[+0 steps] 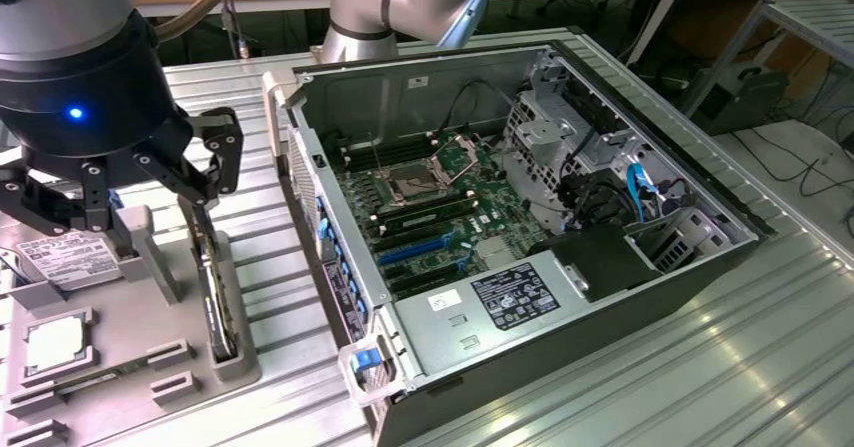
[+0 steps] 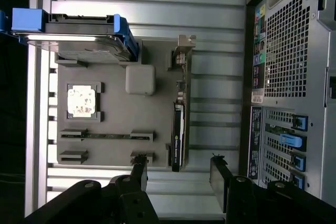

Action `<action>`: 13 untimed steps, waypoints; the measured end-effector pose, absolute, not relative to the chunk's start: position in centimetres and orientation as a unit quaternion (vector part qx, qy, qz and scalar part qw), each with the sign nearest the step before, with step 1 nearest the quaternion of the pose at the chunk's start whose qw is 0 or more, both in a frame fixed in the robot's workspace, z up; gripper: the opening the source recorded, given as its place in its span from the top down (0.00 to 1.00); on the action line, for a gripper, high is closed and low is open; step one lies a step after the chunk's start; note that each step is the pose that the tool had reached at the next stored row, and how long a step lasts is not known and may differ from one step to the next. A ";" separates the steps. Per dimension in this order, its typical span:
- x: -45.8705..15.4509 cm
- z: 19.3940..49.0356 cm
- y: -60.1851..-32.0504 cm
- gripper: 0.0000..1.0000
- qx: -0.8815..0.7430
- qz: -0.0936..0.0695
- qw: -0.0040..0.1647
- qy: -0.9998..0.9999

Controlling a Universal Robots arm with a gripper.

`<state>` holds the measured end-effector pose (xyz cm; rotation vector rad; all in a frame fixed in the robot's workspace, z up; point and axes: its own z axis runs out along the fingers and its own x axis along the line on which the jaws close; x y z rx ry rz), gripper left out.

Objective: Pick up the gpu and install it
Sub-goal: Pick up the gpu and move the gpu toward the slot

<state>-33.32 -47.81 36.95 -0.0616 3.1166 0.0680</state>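
The gripper (image 1: 147, 207) sits closest to my lens in the exterior view, black with a blue light glowing on its body; its claw is spread wide apart and grips nothing. From the wrist view I see the gripper (image 2: 178, 167) as two dark fingers (image 2: 139, 170) with a broad gap between them; the gpu (image 2: 178, 137) lines up with that gap, and neither finger touches it.

The gpu (image 1: 218, 297) stands on its long edge in a slot of the grey tray (image 1: 134, 377), on the side of the tray nearest the computer case (image 1: 694, 297); the gripper hangs over the tray close to the card.

The wrist view gives me the card's thin dark edge and its silver bracket (image 2: 183, 56) at the end away from the fingers. It also lays out the tray (image 2: 115, 109) from above: the hard drive (image 2: 79, 45) in blue rails; a small square chip (image 2: 81, 101); a pale square block (image 2: 140, 80).

The exterior view adds the inside of the case, which lies on its side with the panel off; the green motherboard (image 1: 427, 207) is exposed, blue expansion slots (image 1: 407, 252) among its parts. The wrist view catches instead the case's perforated rear wall (image 2: 291, 51) and blue latches (image 2: 290, 141).

In the exterior view the hard drive (image 1: 64, 259) with its white label and the chip (image 1: 54, 342) lie to the exterior view's left of the card.
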 end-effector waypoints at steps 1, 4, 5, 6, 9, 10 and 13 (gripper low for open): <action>-33.3 36.9 -47.9 0.40 -0.020 0.022 0.012 0.999; -33.3 36.8 -48.0 0.40 -0.020 0.022 0.012 0.999; -33.3 36.8 -48.1 0.40 -0.020 0.022 0.012 0.999; -33.3 36.8 -48.1 0.40 -0.020 0.022 0.012 0.999; -33.3 36.7 -48.2 0.40 -0.020 0.022 0.012 0.999; -33.3 36.7 -48.2 0.40 -0.020 0.022 0.012 0.999; -33.3 36.6 -48.3 0.40 -0.020 0.022 0.012 0.999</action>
